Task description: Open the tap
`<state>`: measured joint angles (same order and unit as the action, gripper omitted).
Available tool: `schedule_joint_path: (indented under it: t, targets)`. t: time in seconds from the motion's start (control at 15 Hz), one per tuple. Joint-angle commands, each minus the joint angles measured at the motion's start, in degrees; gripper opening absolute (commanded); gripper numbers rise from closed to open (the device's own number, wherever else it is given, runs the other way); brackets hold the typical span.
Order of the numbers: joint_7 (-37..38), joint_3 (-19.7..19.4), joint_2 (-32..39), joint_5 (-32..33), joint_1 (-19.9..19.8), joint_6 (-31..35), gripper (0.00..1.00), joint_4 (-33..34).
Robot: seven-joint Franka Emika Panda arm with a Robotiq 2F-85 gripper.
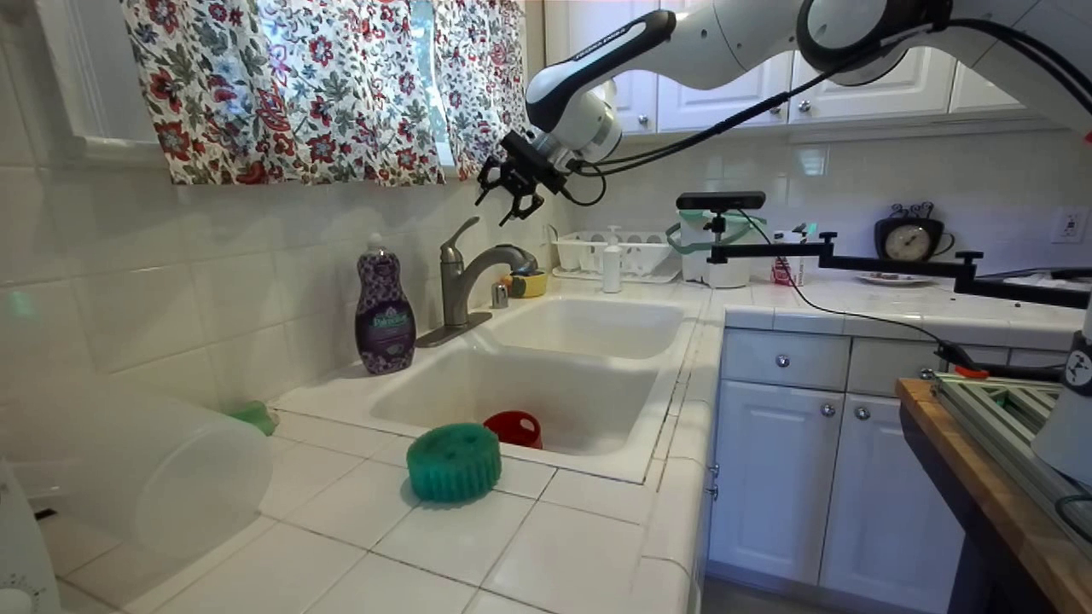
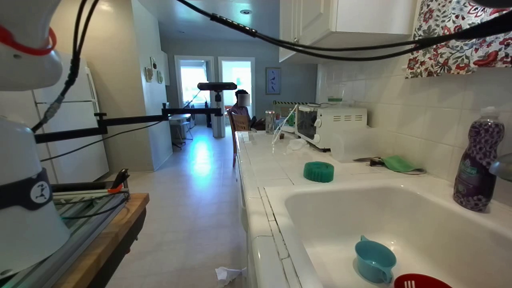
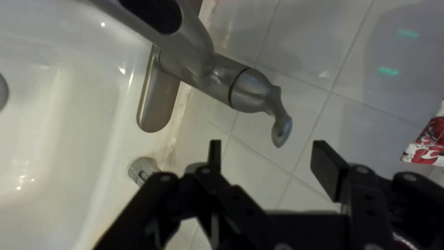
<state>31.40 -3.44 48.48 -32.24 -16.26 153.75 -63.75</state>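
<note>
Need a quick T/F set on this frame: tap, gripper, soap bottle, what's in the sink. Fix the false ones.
1. The tap is grey metal with a single lever. True.
2. The gripper is open. True.
3. The jaws are closed on the lever. False: they stand apart, with wall tile showing on both sides of the lever in the wrist view.
4. A purple soap bottle stands upright beside the sink. True.
5. Everything visible in the sink is green. False: a light blue cup and a red item lie in it.
</note>
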Motion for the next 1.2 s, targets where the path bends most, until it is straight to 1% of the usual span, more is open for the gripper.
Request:
schedule_joint_path:
  t: [0.0,0.07,0.13,0.27,0.33,0.4,0.47,0.53,0.6,0.73,0.8,0.87,0.93,1.0,1.07,1.13]
  targets:
    - [-2.1,2.9,0.7,-2.8,-0.8,5.2,0.85,-1.1]
    - [-2.7,3.9,1.3,-3.4,-1.0,6.4,0.83,-0.8]
    - [-3.3,4.8,1.9,-3.7,-1.2,7.7,0.78,-0.6]
    - [-4.2,6.3,3.0,-3.8,-1.5,9.5,0.65,0.1]
    - [-4.8,6.8,3.6,-3.7,-1.5,10.4,0.66,0.5]
    - [-5.3,7.0,3.8,-3.5,-1.4,11.3,0.58,0.5]
    - [-5.8,7.3,3.9,-3.4,-1.4,12.1,0.58,0.5]
    - [-6.2,7.5,4.0,-3.2,-1.4,12.8,0.60,0.5]
    - [-6.4,7.5,4.0,-3.0,-1.3,13.3,0.58,0.5]
    - [-6.9,7.5,3.9,-2.7,-1.2,14.2,0.62,0.6]
    - [-7.1,7.5,3.9,-2.7,-1.2,14.7,0.63,0.8]
    - [-7.1,7.3,3.9,-2.6,-1.2,14.9,0.61,0.9]
    - [-7.0,7.2,3.8,-2.5,-1.1,15.4,0.65,0.8]
    - [-7.0,7.2,3.8,-2.5,-1.1,15.8,0.61,0.8]
    - [-6.9,7.1,3.9,-2.5,-1.1,16.1,0.52,0.8]
    - [-6.9,7.1,3.9,-2.4,-1.1,16.2,0.38,0.8]
